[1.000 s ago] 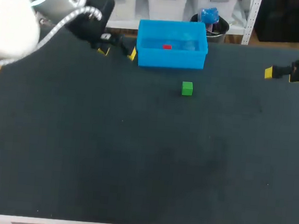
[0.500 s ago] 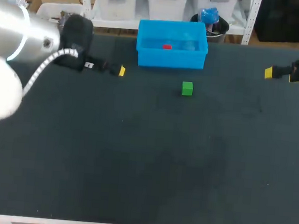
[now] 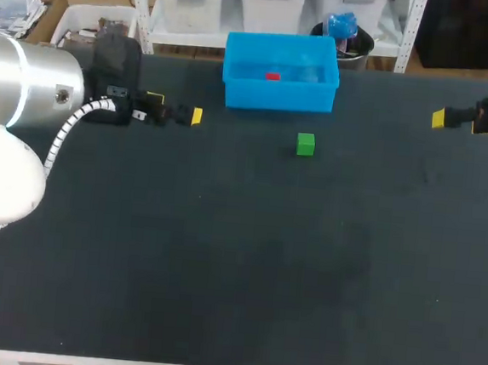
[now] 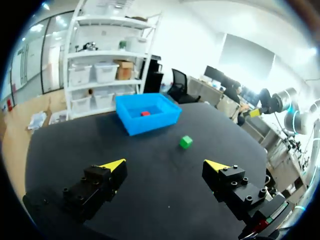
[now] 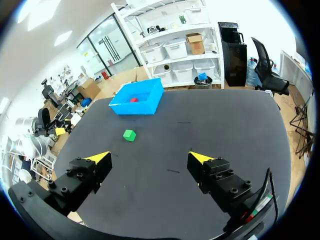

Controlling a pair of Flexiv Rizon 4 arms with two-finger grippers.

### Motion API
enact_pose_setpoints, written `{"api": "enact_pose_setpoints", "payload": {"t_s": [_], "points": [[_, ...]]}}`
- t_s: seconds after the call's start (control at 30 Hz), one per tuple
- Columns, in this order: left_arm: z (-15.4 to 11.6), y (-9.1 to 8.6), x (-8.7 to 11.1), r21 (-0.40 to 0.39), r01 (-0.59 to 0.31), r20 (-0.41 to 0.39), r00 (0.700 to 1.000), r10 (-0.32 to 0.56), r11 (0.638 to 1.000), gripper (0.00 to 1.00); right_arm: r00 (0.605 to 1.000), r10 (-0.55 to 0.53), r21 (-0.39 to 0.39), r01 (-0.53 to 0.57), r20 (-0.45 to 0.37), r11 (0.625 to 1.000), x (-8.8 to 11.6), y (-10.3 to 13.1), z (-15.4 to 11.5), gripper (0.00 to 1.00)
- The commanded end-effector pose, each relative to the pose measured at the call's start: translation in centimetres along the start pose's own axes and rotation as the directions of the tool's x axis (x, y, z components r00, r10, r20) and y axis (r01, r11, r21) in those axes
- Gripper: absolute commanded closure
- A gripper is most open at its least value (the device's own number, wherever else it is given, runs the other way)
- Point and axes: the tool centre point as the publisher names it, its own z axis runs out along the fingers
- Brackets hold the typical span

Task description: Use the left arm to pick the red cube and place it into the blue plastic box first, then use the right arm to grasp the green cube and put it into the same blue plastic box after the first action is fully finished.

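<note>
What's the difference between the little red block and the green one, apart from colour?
Place: the red cube lies inside the blue plastic box, while the green cube sits on the bare black table in front of that box. Surroundings: the red cube is walled in on all sides, while the green cube stands in the open. Both are small cubes resting flat, and neither is being held.

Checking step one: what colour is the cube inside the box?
The cube is red, inside the box; head view shows it best.
</note>
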Motion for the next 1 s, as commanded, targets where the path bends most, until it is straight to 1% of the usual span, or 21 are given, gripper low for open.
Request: {"api": "enact_pose_setpoints", "payload": {"t_s": [0.03, 0.63, 0.67, 0.7, 0.73, 0.77, 0.83, 0.93, 1.0], "points": [[-0.3, 0.5, -0.4, 0.044, 0.001, -0.025, 1.000, 0.000, 0.999, 0.00, 1.000, 0.000, 0.001, 0.000, -0.001, 1.000, 0.0, 0.0, 0.1, 0.00], [-0.3, 0.5, -0.4, 0.044, 0.001, -0.025, 1.000, 0.000, 0.999, 0.00, 1.000, 0.000, 0.001, 0.000, -0.001, 1.000, 0.0, 0.0, 0.1, 0.00], [-0.3, 0.5, -0.4, 0.044, 0.001, -0.025, 1.000, 0.000, 0.999, 0.00, 1.000, -0.010, 0.001, 0.010, -0.017, 1.000, -0.1, 0.3, 0.6, 0.00], [-0.3, 0.5, -0.4, 0.044, 0.001, -0.025, 1.000, 0.000, 0.999, 0.00, 0.998, -0.019, 0.007, 0.019, -0.058, 1.000, -0.3, 0.8, 1.1, 0.00], [-0.3, 0.5, -0.4, 0.044, 0.001, -0.025, 1.000, 0.000, 0.999, 0.00, 0.995, -0.036, 0.034, 0.039, -0.097, 0.999, -0.3, 1.3, 1.7, 0.00], [-0.3, 0.5, -0.4, 0.044, 0.001, -0.025, 1.000, 0.000, 0.999, 0.00, 0.993, -0.045, 0.043, 0.050, -0.107, 0.998, -0.5, 1.8, 2.2, 0.00], [-0.3, 0.5, -0.4, 0.044, 0.001, -0.025, 1.000, 0.000, 0.999, 0.00, 0.984, -0.059, 0.078, 0.073, -0.167, 0.994, -0.8, 2.7, 3.4, 0.00], [-0.3, 0.5, -0.4, 0.044, 0.001, -0.025, 1.000, 0.000, 0.999, 0.00, 0.969, -0.065, 0.131, 0.099, -0.240, 0.986, -0.8, 3.7, 5.0, 0.00], [-0.3, 0.5, -0.4, 0.044, 0.001, -0.025, 1.000, 0.000, 0.999, 0.00, 0.958, -0.045, 0.150, 0.091, -0.283, 0.984, -0.6, 4.2, 5.9, 0.00]]}}
